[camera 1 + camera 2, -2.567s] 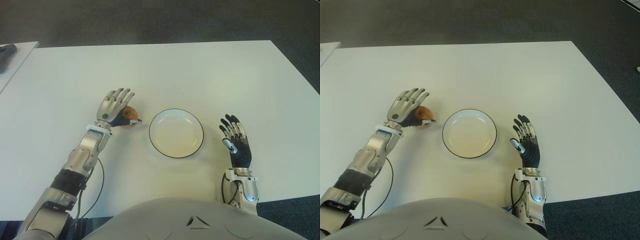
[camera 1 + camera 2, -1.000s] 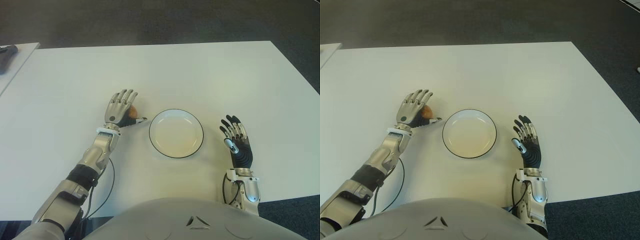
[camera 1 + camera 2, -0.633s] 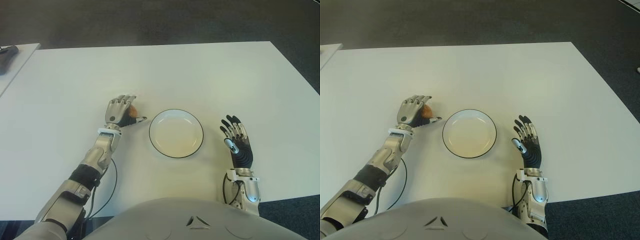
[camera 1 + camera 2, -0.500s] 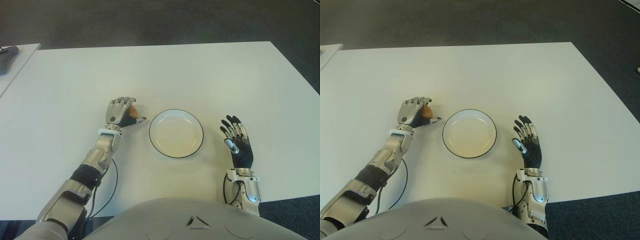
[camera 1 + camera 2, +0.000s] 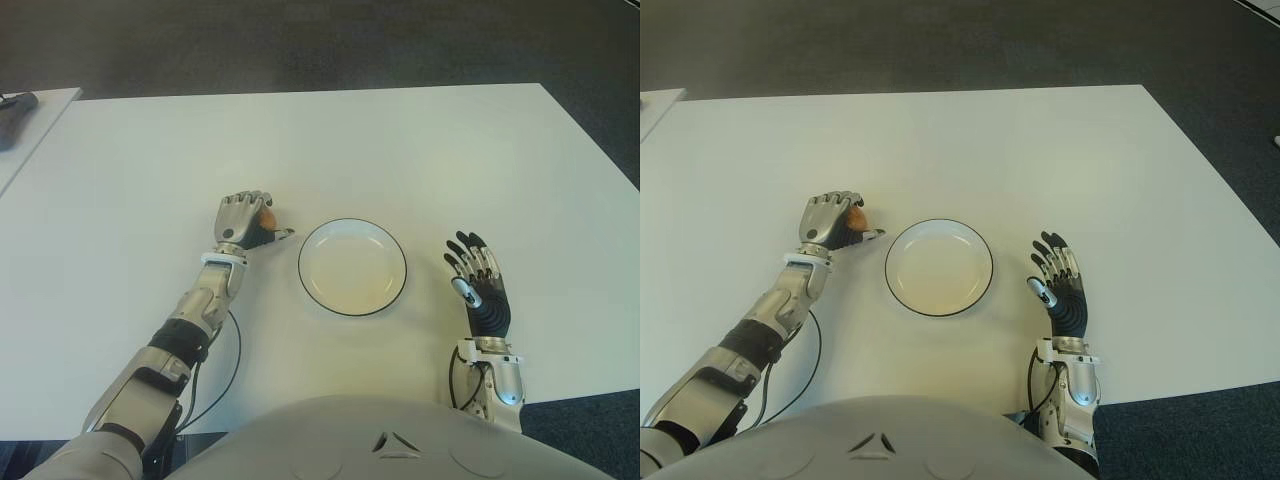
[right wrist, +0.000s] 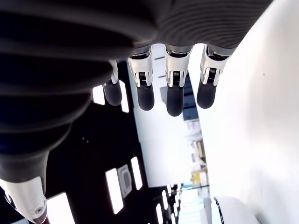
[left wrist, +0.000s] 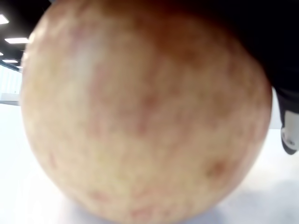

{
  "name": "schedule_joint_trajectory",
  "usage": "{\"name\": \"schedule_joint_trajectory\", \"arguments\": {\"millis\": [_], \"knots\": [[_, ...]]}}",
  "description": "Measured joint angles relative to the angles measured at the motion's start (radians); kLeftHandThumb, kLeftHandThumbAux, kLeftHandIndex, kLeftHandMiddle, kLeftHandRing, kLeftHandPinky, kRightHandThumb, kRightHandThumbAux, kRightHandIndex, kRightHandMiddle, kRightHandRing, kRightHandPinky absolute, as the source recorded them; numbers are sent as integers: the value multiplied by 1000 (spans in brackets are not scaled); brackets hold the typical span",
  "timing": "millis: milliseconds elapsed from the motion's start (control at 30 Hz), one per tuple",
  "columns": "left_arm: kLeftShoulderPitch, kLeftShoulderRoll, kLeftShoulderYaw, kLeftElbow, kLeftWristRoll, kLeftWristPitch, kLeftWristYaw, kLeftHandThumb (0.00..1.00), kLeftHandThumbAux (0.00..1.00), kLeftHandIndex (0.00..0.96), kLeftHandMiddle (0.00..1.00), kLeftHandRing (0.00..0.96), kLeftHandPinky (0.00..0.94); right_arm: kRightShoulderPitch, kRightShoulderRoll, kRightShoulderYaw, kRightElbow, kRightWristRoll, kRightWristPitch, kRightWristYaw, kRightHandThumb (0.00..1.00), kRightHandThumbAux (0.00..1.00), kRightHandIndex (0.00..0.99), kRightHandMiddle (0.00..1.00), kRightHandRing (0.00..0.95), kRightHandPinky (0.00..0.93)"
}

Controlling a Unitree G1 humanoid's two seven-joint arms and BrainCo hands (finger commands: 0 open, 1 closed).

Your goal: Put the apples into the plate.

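My left hand (image 5: 246, 218) sits just left of the plate, its fingers curled over a reddish-yellow apple (image 5: 266, 219) that rests on the white table (image 5: 400, 150). Most of the apple is hidden under the hand in the eye views, while the apple (image 7: 140, 116) fills the left wrist view. The white plate (image 5: 352, 266) with a dark rim lies at the table's middle with nothing in it. My right hand (image 5: 480, 290) shows right of the plate, palm turned inward, fingers spread and holding nothing.
A second white table's corner (image 5: 20, 120) with a dark object (image 5: 15, 104) on it shows at the far left. Dark carpet (image 5: 300, 40) lies beyond the table's far edge. A cable (image 5: 225, 360) runs along my left forearm.
My left hand's fingers have curled down from spread to closed over the apple, and the forearm has swung closer in. The right hand and plate have stayed put.
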Motion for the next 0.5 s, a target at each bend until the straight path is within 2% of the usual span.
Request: {"name": "schedule_joint_trajectory", "arguments": {"millis": [500], "knots": [[-1,24,-2,-38,-62,-2,-71,857,663,421,501,725,689,-1,1,-8,-2,1,0,1,282,657,109,143,144,177]]}}
